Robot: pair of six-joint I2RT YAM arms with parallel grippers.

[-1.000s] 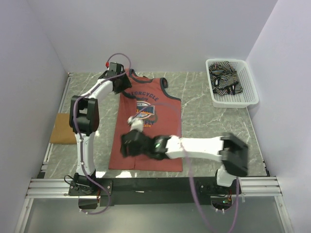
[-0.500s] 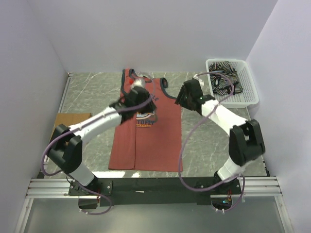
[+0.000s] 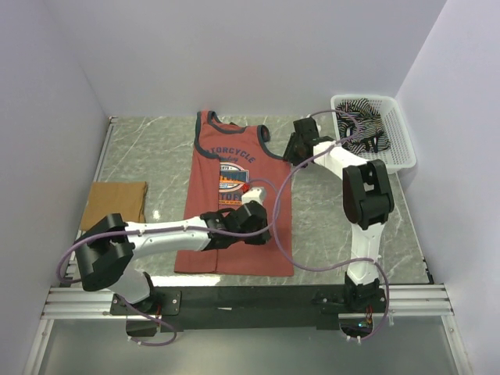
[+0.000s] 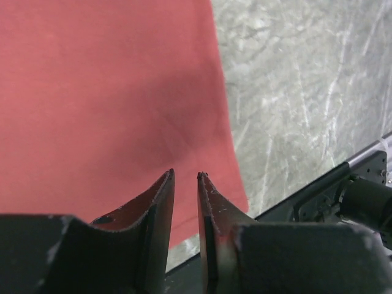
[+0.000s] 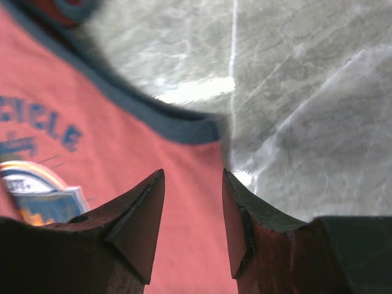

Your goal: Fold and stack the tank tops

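Since half a second ago the left arm has swung down from the chest print toward the hem. The left gripper [image 4: 184, 179] is now over the lower right part of the red top [image 3: 234, 258]. The right arm has folded in tighter, and the right gripper [image 5: 191, 179] stays by the top's far right corner. The red top itself lies where it did.

It lies print up, its left side folded in over the front, in the middle of the table [image 3: 336, 203], with its straps toward the far wall and its hem toward the arm bases.

In the left wrist view the 2 fingers stand with only a narrow gap. Nothing shows between them. Plain red cloth lies under and ahead of the tips, and the top's right edge runs just to their right, with bare table beyond. The rail [image 4: 361, 184] at the near edge shows in the lower right corner of that view. Whether the tips touch the cloth I cannot tell.

In the right wrist view the fingers stand clearly apart and hold nothing. The gap sits over the red cloth just below the dark trim [image 5: 184, 125] of the right armhole, close to the corner where the trim ends. Part of the print [image 5: 37, 196] lies to the left, and bare table to the right.

The tan top [image 3: 116, 205] lies folded at the left edge of the table, well apart from the red one. The striped top [image 3: 361, 129] is bunched in the basket [image 3: 398, 148] at the far right.
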